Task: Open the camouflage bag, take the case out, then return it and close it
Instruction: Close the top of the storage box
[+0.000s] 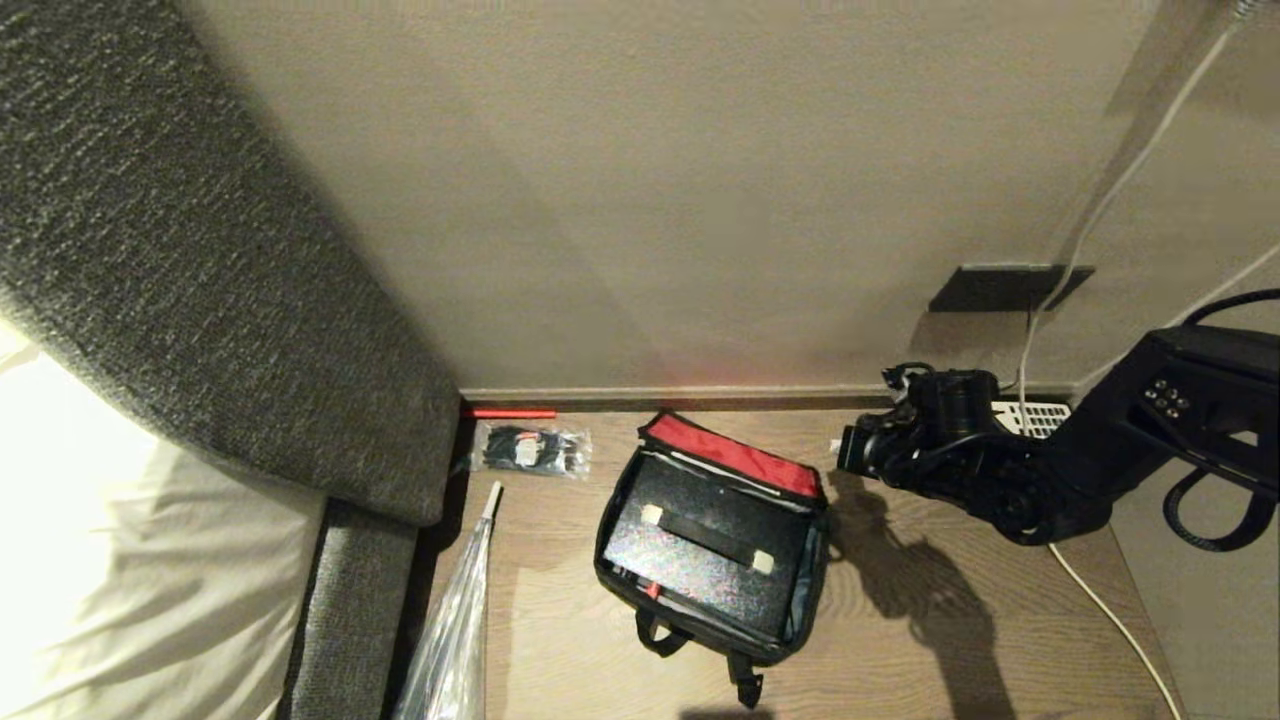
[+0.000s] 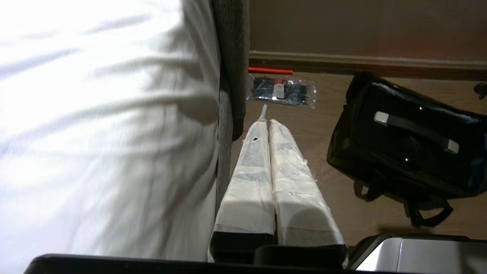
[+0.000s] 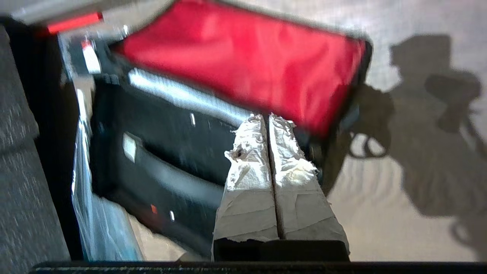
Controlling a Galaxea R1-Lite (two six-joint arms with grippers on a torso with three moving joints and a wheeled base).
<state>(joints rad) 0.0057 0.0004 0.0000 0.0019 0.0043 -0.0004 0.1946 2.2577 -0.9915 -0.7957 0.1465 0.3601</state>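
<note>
Case point(image 1: 705, 545) hides bag point(image 1: 800, 590) interior.

The left gripper point(image 2: 266, 125) fills the lower centre, its two taped fingers point(image 2: 251, 182) pressed together. White bedding point(image 2: 106, 125) covers the left half. At right lies the bag point(image 2: 403, 148) on the floor; a clear packet point(image 2: 283, 91) and red stick point(image 2: 270, 70) sit upper centre.

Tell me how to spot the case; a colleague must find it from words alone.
Start at the wooden floor below the beige wall, where the camouflage bag lies with its red-lined lid thrown back. The case is the flat black box filling the bag's opening. Unlike the clear packet of black items nearby, it carries a black strap handle between two pale end tabs.
</note>
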